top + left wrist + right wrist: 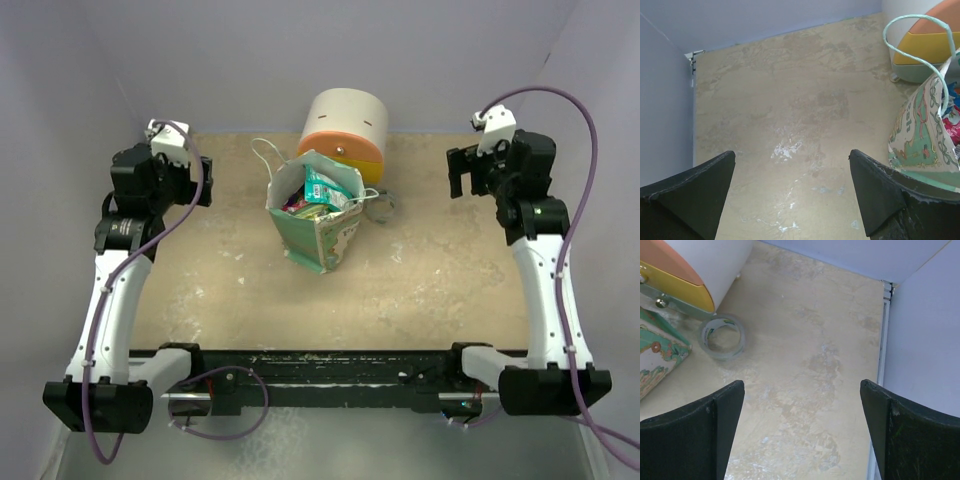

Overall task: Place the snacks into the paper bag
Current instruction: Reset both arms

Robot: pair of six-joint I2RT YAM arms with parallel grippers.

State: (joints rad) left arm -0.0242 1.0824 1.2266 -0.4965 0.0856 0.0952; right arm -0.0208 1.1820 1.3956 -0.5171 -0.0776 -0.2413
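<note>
The mint-green paper bag (pixel 318 222) stands upright in the middle of the table, with several snack packets (pixel 322 192) showing inside its open top, teal, yellow-green and pink among them. The bag also shows at the right edge of the left wrist view (pixel 922 130) and its corner at the left edge of the right wrist view (pixel 657 357). My left gripper (pixel 196 178) is open and empty at the far left, well apart from the bag. My right gripper (pixel 462 172) is open and empty at the far right. No packet lies loose on the table.
A round cream, orange and yellow drawer unit (pixel 347 130) stands just behind the bag. A small clear ring (pixel 381 207) lies right of the bag, also in the right wrist view (pixel 722 337). Pale walls close in the table at back and sides.
</note>
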